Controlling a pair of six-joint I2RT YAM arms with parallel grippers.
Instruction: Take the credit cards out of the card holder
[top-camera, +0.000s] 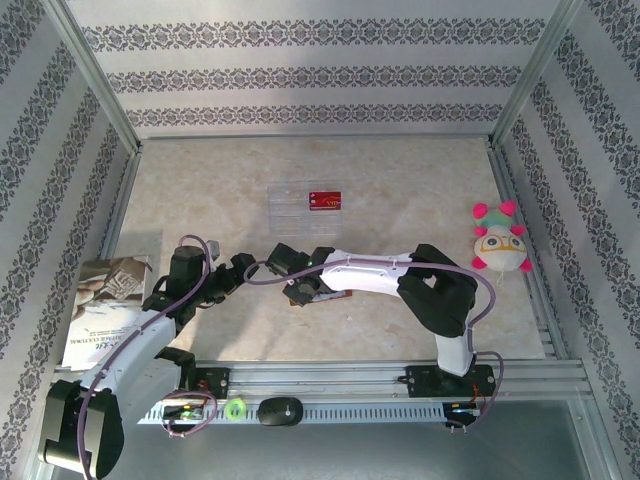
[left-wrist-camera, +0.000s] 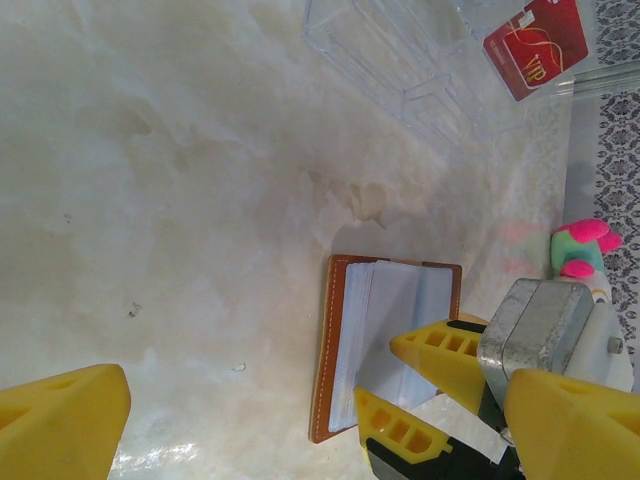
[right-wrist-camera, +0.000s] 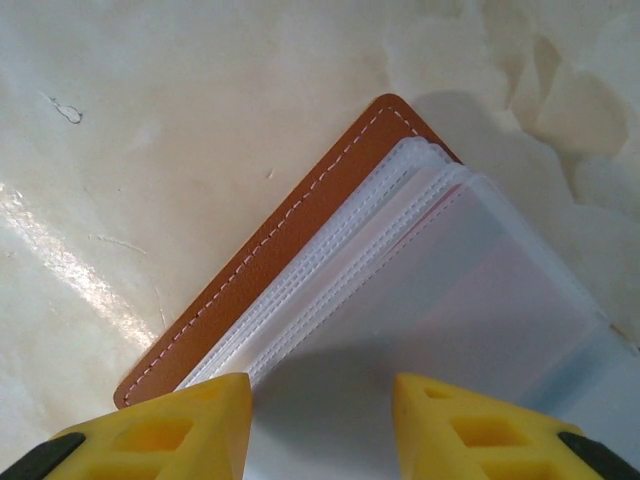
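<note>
**Status: card holder open on table, right gripper positioned over sleeves**

**Card holder.** The brown leather card holder (left-wrist-camera: 328, 340) lies open and flat on the pale marbled table (top-camera: 220, 190), near the middle of the near half. Its white-stitched cover faces down. A stack of clear plastic sleeves (right-wrist-camera: 420, 270) fans upward from it. In the right wrist view, a thin red line shows between two sleeves; what it belongs to cannot be told.

**Right gripper.** The right gripper (right-wrist-camera: 320, 420) is positioned directly over the sleeves. Its yellow fingers stand partly apart, both over the sleeves. Nothing is visibly clamped between them. Whether the fingertips touch the plastic cannot be told.

**Left gripper.** The left gripper (left-wrist-camera: 318, 380) is released, its jaws spread wide and holding nothing. It hovers above bare table just to the left of the card holder.

**Red card.** A red credit card (left-wrist-camera: 535, 45) with gold "VIP" print lies face up at the right end of a clear ridged plastic tray (left-wrist-camera: 400, 60). The tray sits farther back on the table, well apart from the card holder.

**Other items.**
- A plush toy (top-camera: 500, 238) with pink ears sits near the right edge of the table.
- A printed booklet (top-camera: 105, 305) lies at the left edge, beside the left arm.
</note>
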